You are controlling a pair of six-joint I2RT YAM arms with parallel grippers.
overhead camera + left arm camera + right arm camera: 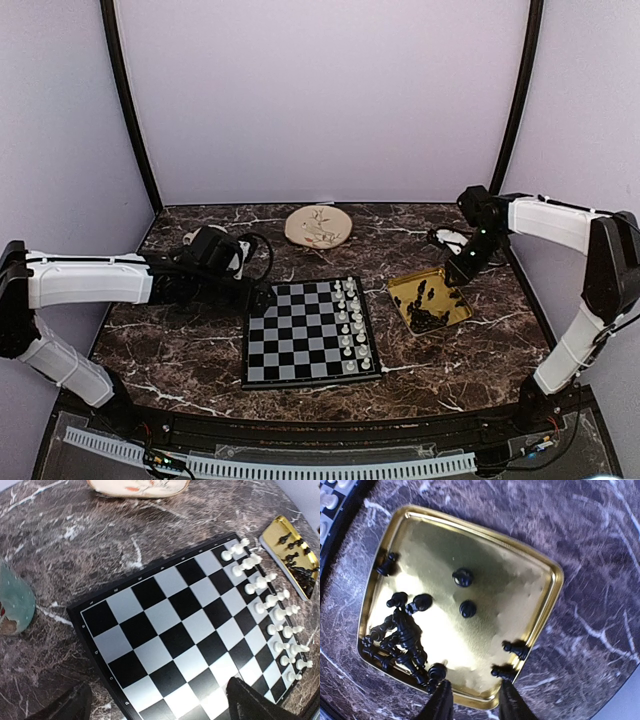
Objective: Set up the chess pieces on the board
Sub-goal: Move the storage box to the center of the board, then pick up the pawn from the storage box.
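Observation:
The board point(295, 340) lies at the table's middle, with white pieces point(348, 320) in two files along its right side. The black chess pieces point(430, 308) lie in a yellow tray point(402, 308) to the right of the board. In the right wrist view most of them are heaped point(402, 630) in one corner of the tray point(554, 582), and a few lie apart. My right gripper point(475, 707) is open and empty above the tray's rim. My left gripper point(160, 710) is open and empty over the board's point(175, 630) left edge.
A round beige dish point(318, 226) sits behind the board. The left wrist view shows a teal object point(15, 600) on the marble to the left of the board. A camera mount with its cable sits on the right arm, behind the tray.

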